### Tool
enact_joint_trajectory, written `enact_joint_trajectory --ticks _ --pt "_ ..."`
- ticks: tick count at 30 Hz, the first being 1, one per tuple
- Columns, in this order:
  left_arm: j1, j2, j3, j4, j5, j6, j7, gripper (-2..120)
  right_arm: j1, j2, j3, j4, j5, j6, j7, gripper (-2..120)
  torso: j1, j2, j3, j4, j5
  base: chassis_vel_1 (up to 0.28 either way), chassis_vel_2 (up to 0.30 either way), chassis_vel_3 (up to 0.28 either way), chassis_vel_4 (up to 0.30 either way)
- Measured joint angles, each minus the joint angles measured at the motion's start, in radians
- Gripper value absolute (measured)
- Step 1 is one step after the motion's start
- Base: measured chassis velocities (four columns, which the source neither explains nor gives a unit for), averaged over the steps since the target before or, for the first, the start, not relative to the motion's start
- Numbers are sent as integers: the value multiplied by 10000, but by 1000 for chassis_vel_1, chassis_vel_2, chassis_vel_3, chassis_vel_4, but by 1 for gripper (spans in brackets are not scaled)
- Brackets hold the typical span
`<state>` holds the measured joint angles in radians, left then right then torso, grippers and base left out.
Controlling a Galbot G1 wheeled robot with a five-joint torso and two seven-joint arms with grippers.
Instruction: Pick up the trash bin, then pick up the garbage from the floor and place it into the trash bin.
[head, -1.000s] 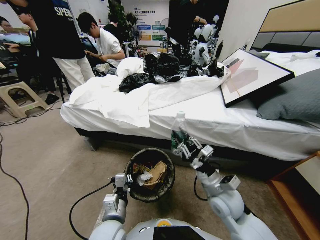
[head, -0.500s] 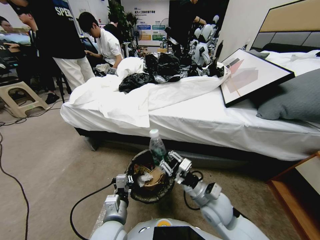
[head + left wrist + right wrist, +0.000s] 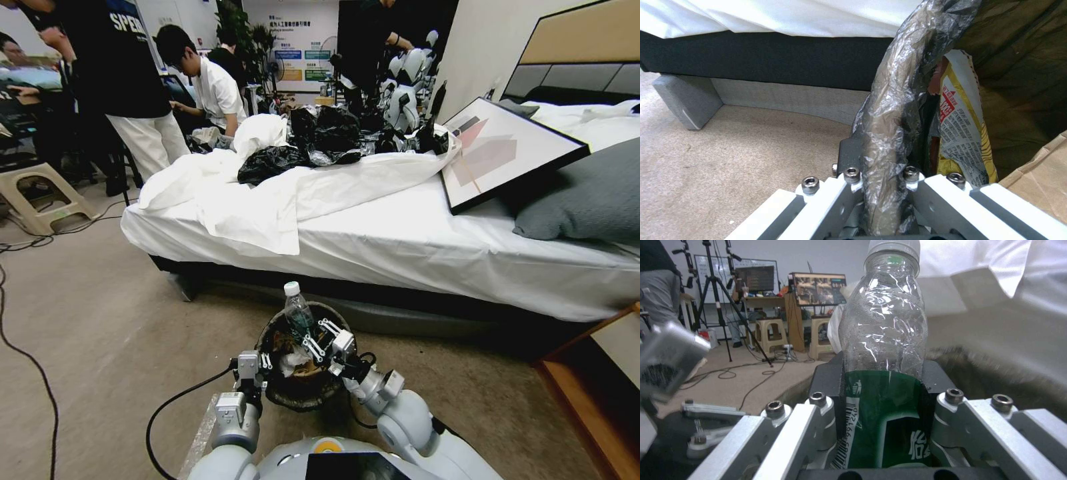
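Observation:
The trash bin [image 3: 333,388], round and lined with a dark bag, hangs low in front of me above the floor [image 3: 100,313]. My left gripper [image 3: 257,372] is shut on its near-left rim [image 3: 889,133]. Garbage lies inside: a yellow wrapper [image 3: 962,133], a brown paper bag [image 3: 1040,180] and white tissue [image 3: 291,361]. My right gripper [image 3: 313,338] is shut on a small clear plastic bottle [image 3: 297,313] with a green label [image 3: 882,420], held upright over the bin's opening, white cap up.
A bed [image 3: 427,247] with white sheets, black plastic bags [image 3: 320,140], a framed picture [image 3: 500,150] and a grey pillow stands just beyond the bin. A wooden cabinet [image 3: 600,380] is at the right. A black cable [image 3: 27,360] crosses the carpet at left, with people and a stool behind.
My right gripper has carried the bottle down and to the left, from beside the bin to over its opening. The left gripper and the bin have shifted slightly.

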<state>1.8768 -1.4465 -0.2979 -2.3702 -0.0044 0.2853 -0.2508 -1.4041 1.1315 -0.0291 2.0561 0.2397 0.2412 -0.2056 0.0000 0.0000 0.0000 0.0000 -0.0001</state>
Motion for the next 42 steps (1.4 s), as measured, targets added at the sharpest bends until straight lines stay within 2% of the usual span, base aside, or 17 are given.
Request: enact_joint_trajectory --ticks 7,9,15,17,19,21,23,25,28,33,42 --pt "-70 -13 -1 -23 -42 27 33 0 -262 -19 -40 -472 -396 192 110 25 -1 0 0 0 1 0 0 0 0" --pt "-79 0 -60 -58 -64 36 34 0 -339 -73 47 -482 -443 235 110 29 0 0 0 0 1 0 0 0 0" --pt "-107 4 -112 -79 -126 49 37 0 -469 -64 168 -438 -587 315 96 52 0 0 0 0 2 0 0 0 0" --pt "-116 3 -126 -80 -133 52 38 0 -486 -55 179 -417 -614 336 88 55 0 0 0 0 1 0 0 0 0" --pt "-130 2 -163 -99 -160 63 37 0 -513 -47 210 -373 -664 368 67 68 0 0 -1 0 1 0 0 0 0" --pt "-143 2 -188 -112 -181 72 37 0 -515 -50 235 -356 -684 377 60 70 0 0 0 0 1 0 0 0 0" --pt "-156 -3 -228 -140 -209 93 37 0 -528 -65 270 -291 -708 392 45 82 0 0 0 0 1 0 0 0 0" --pt "-160 -6 -243 -151 -217 100 37 0 -536 -77 294 -252 -726 404 25 86 0 0 -1 0 1 0 0 0 0" --pt "-167 -9 -272 -163 -229 109 37 0 -574 -96 382 -158 -832 492 -65 98 0 0 -1 0 1 0 0 0 0" --pt "-193 -17 -293 -164 -238 130 36 0 -648 -107 528 154 -943 593 -148 100 0 0 0 0 1 0 0 0 0" --pt "-228 -45 -321 -46 -238 139 34 0 -775 -76 983 1478 -1218 830 -299 100 0 0 0 0 1 0 0 0 0"
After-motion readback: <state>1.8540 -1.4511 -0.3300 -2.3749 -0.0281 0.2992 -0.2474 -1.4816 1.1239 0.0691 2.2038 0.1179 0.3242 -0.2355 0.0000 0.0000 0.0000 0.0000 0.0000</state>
